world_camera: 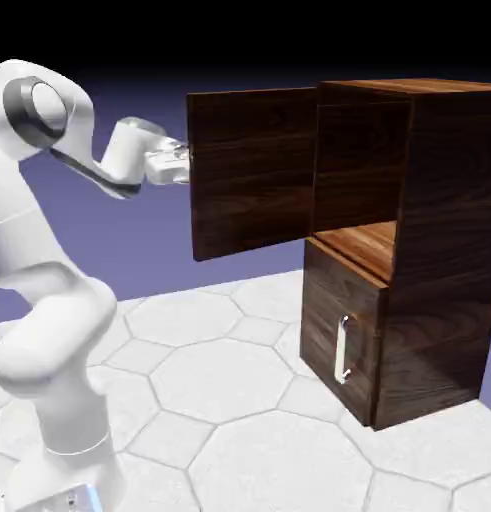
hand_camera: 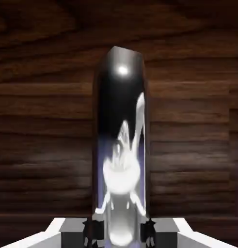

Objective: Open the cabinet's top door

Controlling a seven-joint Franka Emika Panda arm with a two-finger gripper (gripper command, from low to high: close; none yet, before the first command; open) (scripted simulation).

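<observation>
The cabinet [world_camera: 439,250] is a tall dark walnut box on the exterior view's right. Its top door [world_camera: 251,170] stands swung wide open toward the arm, leaving the upper compartment open. My gripper [world_camera: 182,162] sits at the door's outer face, near its free edge. In the hand view the door's silver bar handle [hand_camera: 121,145] runs up between the two grey fingertips [hand_camera: 91,231], and my gripper [hand_camera: 120,235] is shut on it. Dark wood grain of the top door [hand_camera: 38,121] fills the rest of that view.
The shorter lower panel [world_camera: 339,340] stays closed, with its short silver handle [world_camera: 342,350] facing out. The arm's white base and links [world_camera: 49,330] rise at the exterior view's left. The floor [world_camera: 219,380] has a pale hexagon pattern.
</observation>
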